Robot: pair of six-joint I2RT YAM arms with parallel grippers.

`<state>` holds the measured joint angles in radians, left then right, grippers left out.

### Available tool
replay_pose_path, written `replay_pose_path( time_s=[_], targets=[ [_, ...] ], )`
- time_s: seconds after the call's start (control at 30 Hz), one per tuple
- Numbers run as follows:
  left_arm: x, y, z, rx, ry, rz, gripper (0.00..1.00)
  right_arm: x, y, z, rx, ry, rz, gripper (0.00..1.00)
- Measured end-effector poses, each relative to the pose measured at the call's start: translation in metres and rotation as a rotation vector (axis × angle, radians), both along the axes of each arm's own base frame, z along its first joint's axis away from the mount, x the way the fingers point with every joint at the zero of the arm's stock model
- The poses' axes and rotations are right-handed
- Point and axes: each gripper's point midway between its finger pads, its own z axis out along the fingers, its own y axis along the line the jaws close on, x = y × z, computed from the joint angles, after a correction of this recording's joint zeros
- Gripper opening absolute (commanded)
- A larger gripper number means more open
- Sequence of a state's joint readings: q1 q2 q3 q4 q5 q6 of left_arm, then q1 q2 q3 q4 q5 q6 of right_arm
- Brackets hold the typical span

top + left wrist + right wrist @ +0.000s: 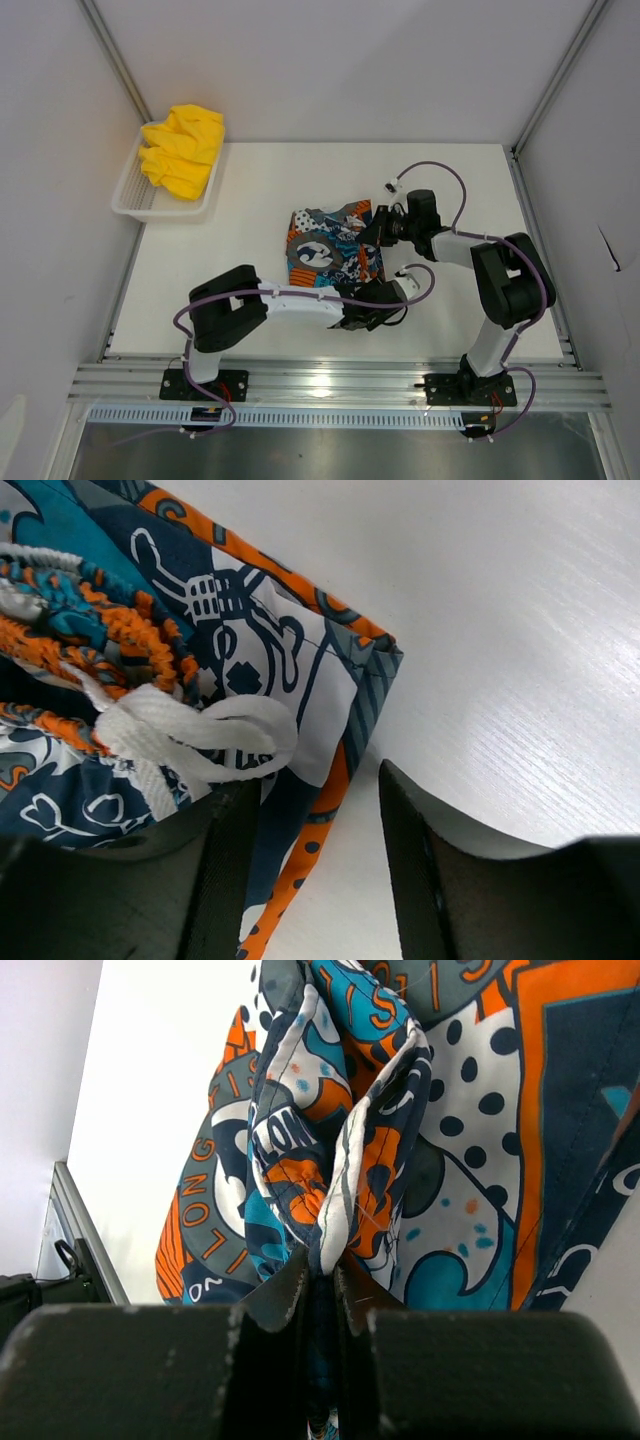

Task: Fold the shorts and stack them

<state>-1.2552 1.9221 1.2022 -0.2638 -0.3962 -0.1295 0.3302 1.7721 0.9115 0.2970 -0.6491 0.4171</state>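
The printed shorts, blue, orange, black and white, lie bunched at the table's middle. My right gripper is shut on a pinched fold of their cloth at their right edge. My left gripper is open at their near edge; in the left wrist view an orange dotted hem lies between the fingers, beside the white drawstring. The yellow shorts lie crumpled in the white basket at the far left.
Grey walls and metal frame rails enclose the white table. The basket stands against the left wall. A rail with the arm bases runs along the near edge.
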Motion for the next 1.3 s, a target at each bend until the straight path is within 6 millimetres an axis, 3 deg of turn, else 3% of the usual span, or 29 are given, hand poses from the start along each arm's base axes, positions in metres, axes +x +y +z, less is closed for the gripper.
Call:
replay_pose_path(
  time_s=[0.13,0.33,0.73,1.03,1.3],
  targets=[
    [0.003,0.001,-0.003,-0.007,0.022,0.004,0.31,0.0,0.0,-0.004,-0.004,0.01,0.001,0.01],
    [0.004,-0.001,-0.006,-0.01,0.026,0.004,0.09,0.006,0.001,-0.002,-0.02,0.01,0.011,0.01],
    [0.005,0.003,-0.006,0.005,0.016,0.013,0.04,0.026,0.005,0.004,-0.039,0.059,0.134,0.0],
    [0.006,0.007,-0.007,0.019,0.006,0.021,0.03,0.024,0.0,-0.024,-0.076,0.145,0.161,0.01],
    [0.004,0.014,-0.007,0.029,-0.001,0.024,0.02,0.036,-0.004,-0.047,-0.094,0.186,0.145,0.0]
  ],
)
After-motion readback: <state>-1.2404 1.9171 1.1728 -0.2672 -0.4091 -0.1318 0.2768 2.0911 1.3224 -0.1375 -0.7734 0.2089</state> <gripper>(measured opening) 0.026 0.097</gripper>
